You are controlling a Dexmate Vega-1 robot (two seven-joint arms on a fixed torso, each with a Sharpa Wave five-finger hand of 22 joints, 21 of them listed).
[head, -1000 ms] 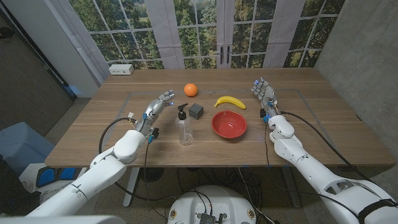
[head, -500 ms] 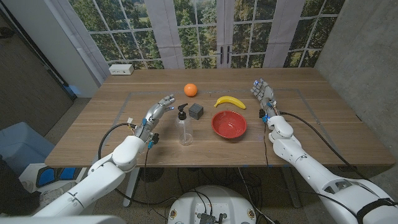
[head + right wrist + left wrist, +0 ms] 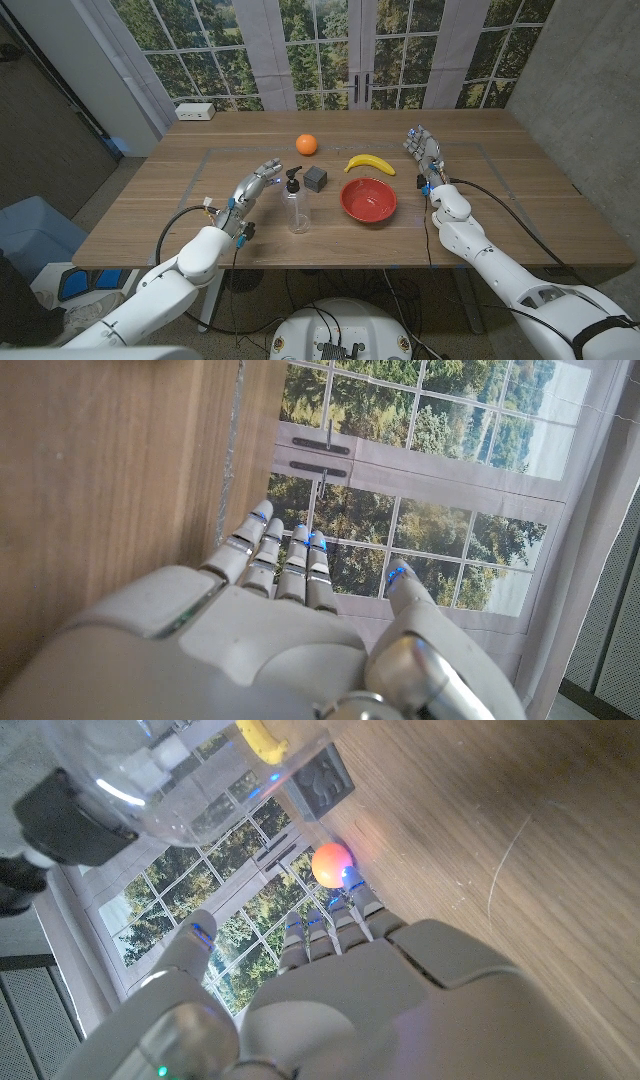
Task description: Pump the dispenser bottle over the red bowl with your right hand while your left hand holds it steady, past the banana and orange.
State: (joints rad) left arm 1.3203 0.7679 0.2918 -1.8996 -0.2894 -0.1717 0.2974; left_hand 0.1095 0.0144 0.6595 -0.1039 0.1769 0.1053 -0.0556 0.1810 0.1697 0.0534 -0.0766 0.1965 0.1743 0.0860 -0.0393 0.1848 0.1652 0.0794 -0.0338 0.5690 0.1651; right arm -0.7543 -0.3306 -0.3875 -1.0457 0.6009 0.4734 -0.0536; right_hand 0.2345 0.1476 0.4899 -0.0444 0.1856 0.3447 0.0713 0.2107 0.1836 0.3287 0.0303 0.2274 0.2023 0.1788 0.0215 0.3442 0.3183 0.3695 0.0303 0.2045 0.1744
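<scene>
A clear dispenser bottle [image 3: 297, 204] with a black pump stands upright near the table's middle; in the left wrist view the bottle [image 3: 150, 780] shows close to the fingers. My left hand [image 3: 252, 187] is open just left of it, fingers stretched out, not touching. To the bottle's right sits the red bowl [image 3: 368, 200]. Behind the bowl lies the banana [image 3: 369, 164], and the orange [image 3: 306, 144] rests farther back. My right hand [image 3: 424, 153] stands open to the right of the banana, fingers extended, holding nothing.
A small dark grey cube [image 3: 316, 178] sits just behind the bottle, between it and the orange. A white box [image 3: 194, 111] lies at the table's far left corner. Bare wood stretches in front of the bottle and bowl.
My left hand has drifted slightly nearer and lower beside the bottle, while the left arm shifted toward the table's front. The right hand, bottle and bowl have not moved.
</scene>
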